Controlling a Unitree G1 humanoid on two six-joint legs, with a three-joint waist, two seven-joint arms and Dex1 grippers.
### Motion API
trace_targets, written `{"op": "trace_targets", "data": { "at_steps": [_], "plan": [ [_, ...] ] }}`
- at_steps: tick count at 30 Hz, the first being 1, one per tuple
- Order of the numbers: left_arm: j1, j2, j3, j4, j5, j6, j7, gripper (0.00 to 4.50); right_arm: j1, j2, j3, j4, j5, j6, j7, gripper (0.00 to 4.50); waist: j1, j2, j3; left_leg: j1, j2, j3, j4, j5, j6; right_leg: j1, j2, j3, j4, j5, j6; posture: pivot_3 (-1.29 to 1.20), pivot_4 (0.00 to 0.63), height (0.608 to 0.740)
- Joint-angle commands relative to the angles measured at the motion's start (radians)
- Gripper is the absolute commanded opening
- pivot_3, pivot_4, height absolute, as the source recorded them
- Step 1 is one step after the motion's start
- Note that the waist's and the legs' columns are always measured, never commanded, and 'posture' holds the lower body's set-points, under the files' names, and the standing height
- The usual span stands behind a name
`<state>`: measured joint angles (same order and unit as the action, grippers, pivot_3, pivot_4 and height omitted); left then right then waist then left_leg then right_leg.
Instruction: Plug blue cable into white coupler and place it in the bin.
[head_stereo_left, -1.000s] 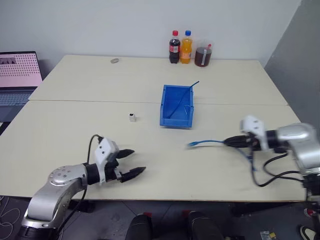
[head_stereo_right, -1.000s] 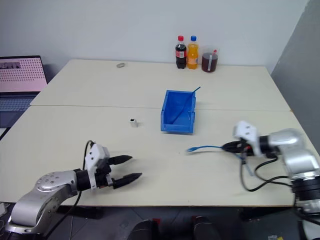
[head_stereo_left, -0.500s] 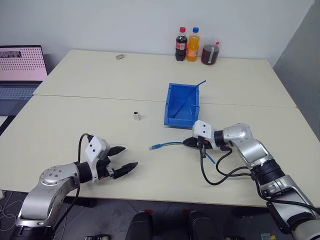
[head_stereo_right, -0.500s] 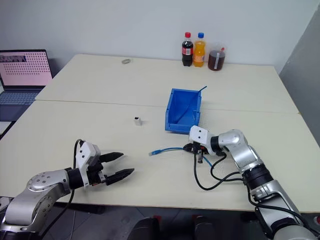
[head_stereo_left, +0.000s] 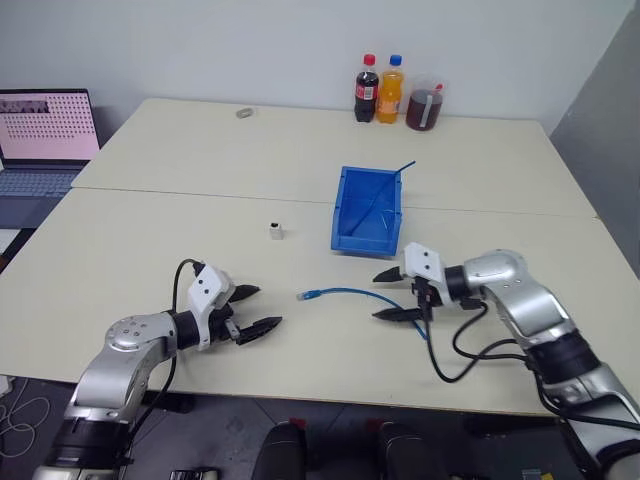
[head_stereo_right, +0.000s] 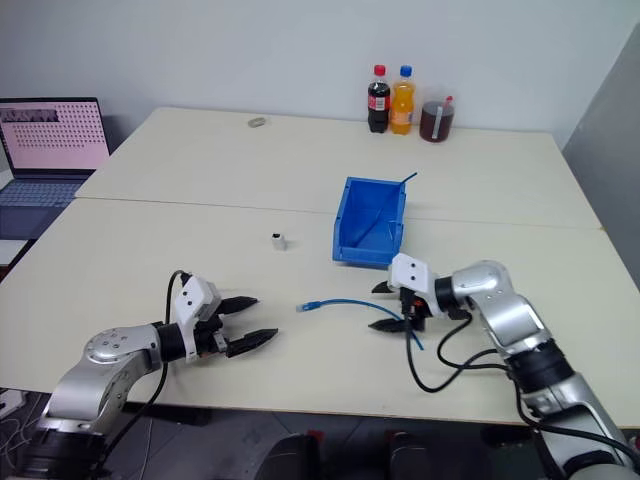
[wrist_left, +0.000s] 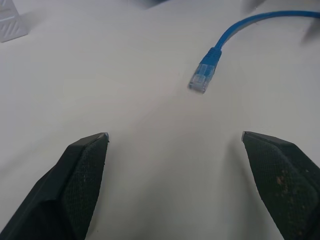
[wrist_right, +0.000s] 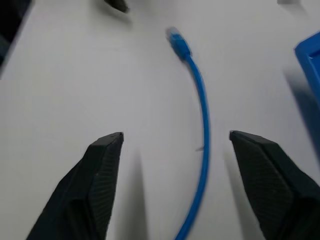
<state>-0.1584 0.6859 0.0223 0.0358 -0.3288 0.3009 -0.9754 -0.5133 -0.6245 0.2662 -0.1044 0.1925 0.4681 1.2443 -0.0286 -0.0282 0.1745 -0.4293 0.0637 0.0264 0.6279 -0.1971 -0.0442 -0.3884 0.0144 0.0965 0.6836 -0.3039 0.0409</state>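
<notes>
Releasing: the right gripper, which a moment ago was clamped on the blue cable and dragging it leftward across the table, now has its 2 black fingers spread wide with the cable lying loose on the surface between and ahead of them. Cable repositioned near table centre; nothing is held.

Left to right:
- Laptop at the far left edge, well clear.
- Left gripper, fingers fully apart, empty, pointing at the cable's clear plug, which lies just ahead of it.
- White coupler upright on the table, behind the left gripper, well apart from the plug and from the bin.
- Blue bin, a darker blue cable leaning inside; right gripper sits just in front of its low lip.
- 3 drinks at the back edge.

Judgement: the release looks like a hand-over setup; plugging not yet begun. Open tabletop surrounds the plug and coupler; the front edge is well clear of both grippers, so a pick there leaves ample margin.
</notes>
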Motion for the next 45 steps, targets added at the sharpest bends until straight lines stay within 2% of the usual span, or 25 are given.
{"op": "trace_targets", "data": {
  "at_steps": [1,12,17,21,23,31,32,34,39,45],
  "plan": [
    [-0.07,-0.024,-0.051,0.086,0.053,-0.091,-0.034,4.5,0.047,-0.019,-0.063,-0.151,0.072,0.091,-0.042,4.46,-0.001,0.0,0.0,0.0,0.0,0.0,0.0,0.0,0.0,0.0,0.0,0.0,0.0,0.0,0.0,0.0,0.15,0.74],
    [-0.241,-0.106,-0.18,0.318,0.155,-0.248,-0.144,4.5,0.183,0.019,-0.073,-0.398,0.142,0.254,-0.24,4.46,0.002,-0.001,-0.002,0.0,-0.001,-0.001,0.002,0.0,0.0,0.001,0.001,0.0,0.001,0.0,0.001,0.0,0.15,0.74],
    [-0.267,-0.122,-0.217,0.354,0.188,-0.278,-0.175,3.67,0.196,0.014,-0.078,-0.431,0.163,0.281,-0.284,4.5,0.003,-0.001,-0.002,0.0,-0.001,-0.001,0.002,0.0,0.0,0.001,0.001,0.0,0.001,0.0,0.001,0.0,0.15,0.74],
    [-0.287,-0.137,-0.266,0.375,0.235,-0.281,-0.192,2.63,0.202,0.01,-0.089,-0.452,0.173,0.299,-0.326,4.5,0.005,-0.001,-0.004,0.0,-0.001,-0.001,0.002,0.0,0.0,0.002,0.0,0.0,0.001,0.0,0.001,0.0,0.15,0.74],
    [-0.284,-0.137,-0.272,0.368,0.245,-0.278,-0.191,2.28,0.204,0.01,-0.09,-0.458,0.177,0.303,-0.342,4.5,0.005,0.0,-0.005,0.0,-0.001,-0.001,0.003,0.0,0.0,0.002,0.0,0.0,0.001,0.0,0.001,0.0,0.15,0.74],
    [-0.272,-0.132,-0.274,0.324,0.249,-0.249,-0.186,0.39,0.216,0.012,-0.1,-0.473,0.196,0.312,-0.397,4.5,0.005,0.002,-0.01,0.001,-0.001,-0.001,0.003,0.0,0.001,0.003,0.0,0.0,0.001,0.001,0.003,0.0,0.15,0.74],
    [-0.27,-0.131,-0.27,0.316,0.244,-0.242,-0.186,0.27,0.218,0.012,-0.101,-0.475,0.2,0.314,-0.402,4.5,0.005,0.002,-0.01,0.001,-0.001,-0.001,0.003,0.001,0.001,0.003,0.001,0.0,0.001,0.001,0.003,0.0,0.15,0.74],
    [-0.261,-0.135,-0.252,0.278,0.213,-0.216,-0.192,0.24,0.231,0.016,-0.106,-0.484,0.218,0.313,-0.41,4.5,0.005,0.002,-0.011,0.001,-0.001,-0.001,0.003,0.001,0.001,0.003,0.001,0.0,0.0,0.001,0.003,0.0,0.15,0.74],
    [-0.21,-0.122,-0.21,0.05,0.062,-0.006,-0.242,0.24,0.301,0.036,-0.151,-0.552,0.334,0.378,-0.428,4.5,-0.001,0.002,-0.011,0.0,0.0,-0.001,0.002,0.0,0.001,0.002,0.001,0.0,-0.001,0.001,0.003,0.0,0.15,0.74],
    [-0.223,-0.138,-0.115,-0.169,-0.172,0.317,-0.191,0.24,0.385,0.102,-0.217,-0.607,0.48,0.451,-0.506,4.5,-0.003,0.001,-0.01,-0.003,0.0,-0.003,0.002,0.001,0.001,0.0,0.001,-0.001,0.0,0.0,0.003,0.0,0.15,0.74]
  ]
}}
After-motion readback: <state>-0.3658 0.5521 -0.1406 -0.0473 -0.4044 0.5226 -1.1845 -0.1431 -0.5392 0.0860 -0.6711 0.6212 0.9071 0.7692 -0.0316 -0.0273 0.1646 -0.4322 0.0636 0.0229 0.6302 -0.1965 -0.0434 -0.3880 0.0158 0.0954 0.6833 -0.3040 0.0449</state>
